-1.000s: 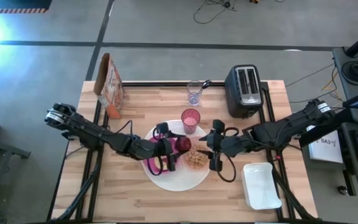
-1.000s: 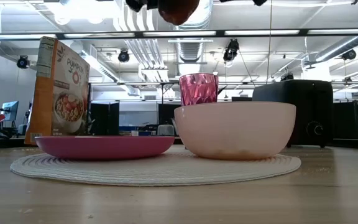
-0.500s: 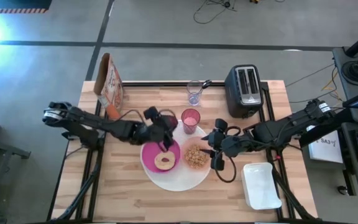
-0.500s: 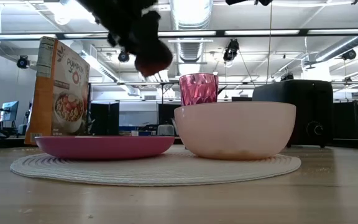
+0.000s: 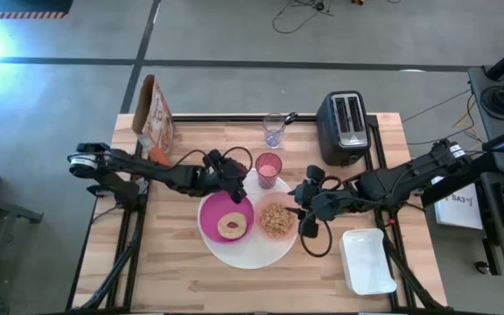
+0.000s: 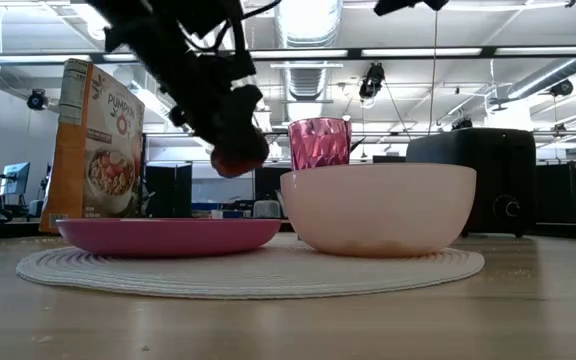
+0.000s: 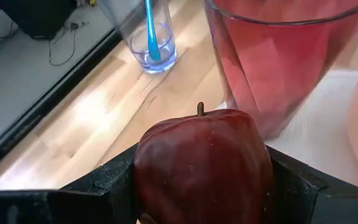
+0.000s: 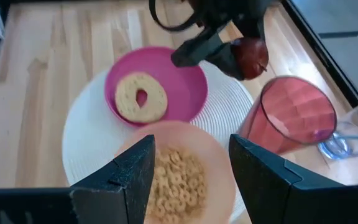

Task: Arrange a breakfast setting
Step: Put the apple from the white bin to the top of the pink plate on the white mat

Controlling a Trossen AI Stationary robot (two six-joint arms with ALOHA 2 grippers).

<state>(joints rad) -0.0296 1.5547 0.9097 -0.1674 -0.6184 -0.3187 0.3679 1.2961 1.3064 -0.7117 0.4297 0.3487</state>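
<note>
Landmark: large white round plate (image 5: 250, 254), centre of table (image 5: 182, 280).

Magenta plate (image 5: 210, 220) on the white plate, on the half toward the left arm. Bagel (image 5: 231, 226) flat in its middle, hole up.

Peach bowl (image 5: 276, 219) also on the white plate, on the half toward the right arm, just beside the magenta plate. Filled with ring cereal (image 8: 169, 180).

Pink tumbler (image 5: 269, 168) upright at the white plate's far edge. Clear glass (image 5: 275, 131) farther back from the plate, beyond the tumbler, teal-handled spoon (image 7: 150, 31) standing in it.

Left gripper (image 5: 232, 178) over the far rim of the white plate, between magenta plate and tumbler. Fingers clamped on dark-red fruit (image 7: 204, 167), one finger on each side, stem up. Seen from table height, fruit (image 6: 238, 155) in the air above the magenta plate's level, touching nothing below.

Right gripper (image 5: 303, 210) at the white plate's edge on the right-arm side, just beside the peach bowl. Fingers (image 8: 120, 177) apart, nothing between them, bowl directly ahead.

Cereal box (image 5: 156, 118) upright, well away from the white plate at the far corner on the left-arm side. Toaster (image 5: 346, 127) at the far side toward the right arm. White rectangular tray (image 5: 367, 261) beside the white plate, near edge, right-arm side.
</note>
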